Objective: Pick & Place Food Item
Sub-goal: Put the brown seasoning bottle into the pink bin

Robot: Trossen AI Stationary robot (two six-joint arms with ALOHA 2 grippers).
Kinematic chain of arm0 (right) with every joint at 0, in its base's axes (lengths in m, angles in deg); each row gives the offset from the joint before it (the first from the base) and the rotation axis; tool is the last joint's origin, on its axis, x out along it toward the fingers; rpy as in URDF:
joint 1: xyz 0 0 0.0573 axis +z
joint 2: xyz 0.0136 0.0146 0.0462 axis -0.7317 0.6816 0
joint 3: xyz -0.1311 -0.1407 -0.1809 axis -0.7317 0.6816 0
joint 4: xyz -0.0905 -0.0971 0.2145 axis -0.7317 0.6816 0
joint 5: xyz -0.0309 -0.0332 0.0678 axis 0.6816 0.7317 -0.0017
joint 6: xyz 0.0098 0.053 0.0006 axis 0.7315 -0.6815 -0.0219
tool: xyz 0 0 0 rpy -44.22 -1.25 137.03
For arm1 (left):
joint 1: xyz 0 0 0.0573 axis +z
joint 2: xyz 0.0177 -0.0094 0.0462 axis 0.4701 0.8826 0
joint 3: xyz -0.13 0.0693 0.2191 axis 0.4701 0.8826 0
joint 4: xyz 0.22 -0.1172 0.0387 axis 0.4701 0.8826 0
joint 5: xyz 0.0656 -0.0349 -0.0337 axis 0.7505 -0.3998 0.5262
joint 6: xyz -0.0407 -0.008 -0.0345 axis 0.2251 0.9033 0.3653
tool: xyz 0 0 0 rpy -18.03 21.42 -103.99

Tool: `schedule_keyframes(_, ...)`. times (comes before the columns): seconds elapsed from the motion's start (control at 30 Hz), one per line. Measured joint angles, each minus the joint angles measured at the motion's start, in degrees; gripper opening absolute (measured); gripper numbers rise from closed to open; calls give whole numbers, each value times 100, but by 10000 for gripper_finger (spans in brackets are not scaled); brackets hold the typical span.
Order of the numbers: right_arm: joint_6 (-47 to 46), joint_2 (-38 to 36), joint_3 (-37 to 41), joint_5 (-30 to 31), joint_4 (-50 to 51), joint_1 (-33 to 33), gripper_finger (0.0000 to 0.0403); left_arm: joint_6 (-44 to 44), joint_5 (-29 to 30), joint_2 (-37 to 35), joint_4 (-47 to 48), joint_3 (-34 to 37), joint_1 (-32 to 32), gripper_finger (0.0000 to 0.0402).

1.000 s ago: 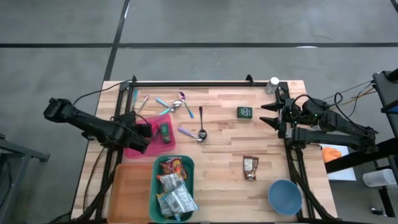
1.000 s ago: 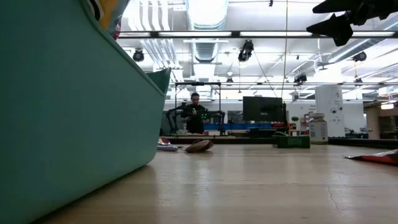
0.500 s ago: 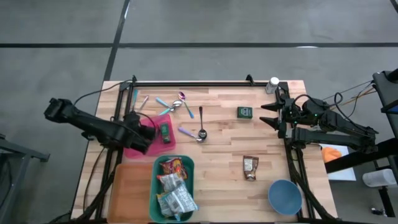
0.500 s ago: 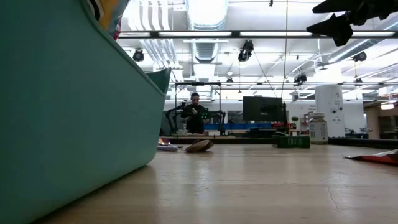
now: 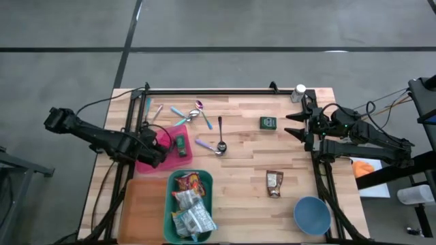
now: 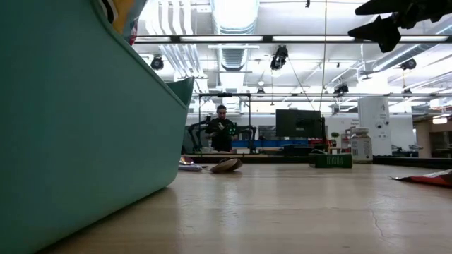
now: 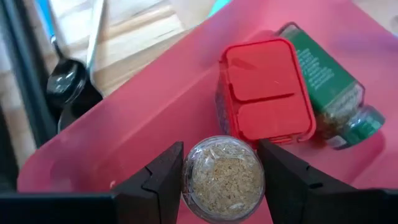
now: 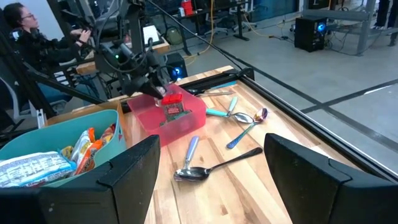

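Left gripper [image 7: 222,177] grips one clear-topped spice jar [image 7: 223,178] inside the pink bin [image 5: 178,155] by the worktop's left edge; one red-lidded jar [image 7: 273,93] lies there too. Right gripper [image 5: 294,124] hangs wide and empty at the right edge. Counted: seven spoons [image 5: 221,135], one teal bin [image 5: 191,206] of packets.

Overhead straight down; low level, table-height – both wrists share pink bin [image 8: 166,116].

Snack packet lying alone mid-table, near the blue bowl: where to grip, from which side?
Come straight down with the right gripper on the snack packet. It lies flat and narrow, so pinch across its short width at mid-length; the blue bowl sits clear of it.
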Motion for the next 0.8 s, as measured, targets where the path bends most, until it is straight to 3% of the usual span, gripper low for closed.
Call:
schedule_keyframes(0.13, 0, 0, 0, 0, 0, 0, 286, -238, 157, -44, -512, 272, 2, 172)
schedule_keyframes(0.53, 0, 0, 0, 0, 0, 0, 286, -636, -179, -107, -1711, 1094, 4, 178)
schedule_keyframes(0.8, 0, 1, 0, 2, -1, 0, 286, -277, -74, -366, -1798, 1241, 4, 238)
